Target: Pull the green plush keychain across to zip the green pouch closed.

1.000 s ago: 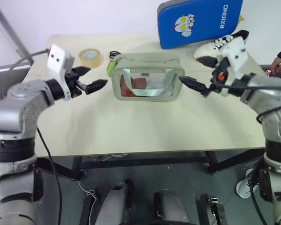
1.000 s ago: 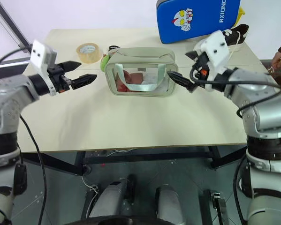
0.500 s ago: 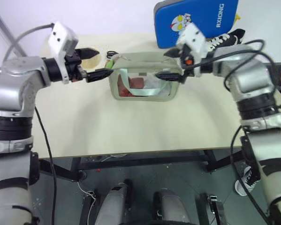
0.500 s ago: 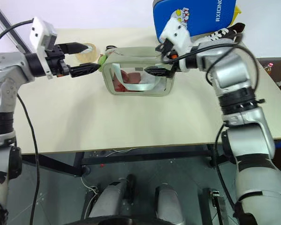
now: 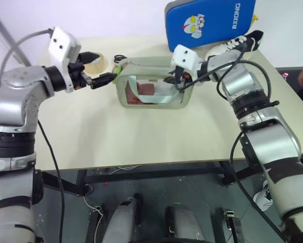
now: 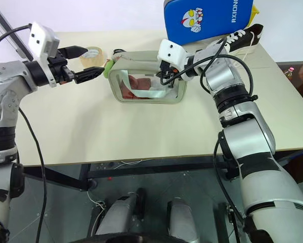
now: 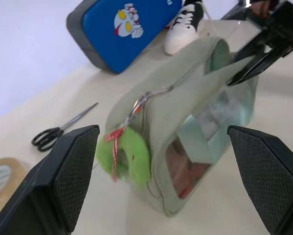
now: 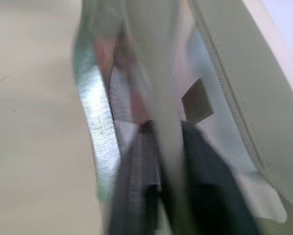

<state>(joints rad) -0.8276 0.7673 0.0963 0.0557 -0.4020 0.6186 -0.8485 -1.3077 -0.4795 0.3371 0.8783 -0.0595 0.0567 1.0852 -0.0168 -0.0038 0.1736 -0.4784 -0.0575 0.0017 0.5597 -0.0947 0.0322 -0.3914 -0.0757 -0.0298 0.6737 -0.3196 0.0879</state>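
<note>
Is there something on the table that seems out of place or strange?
Yes: a black-and-white shoe lies on the table beside the blue pad, behind the green pouch. Footwear among desk items looks odd.

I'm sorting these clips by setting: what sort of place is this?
Probably an indoor lab or test room: a plain beige table against a bare pale wall, laid out with unrelated props such as a green pouch, a tape roll, scissors and a shoe.

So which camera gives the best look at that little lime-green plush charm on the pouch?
The left wrist view: the lime-green plush charm hangs large at the sage-green pouch's end, between open fingers. Both eye views show a small green spot.
</note>
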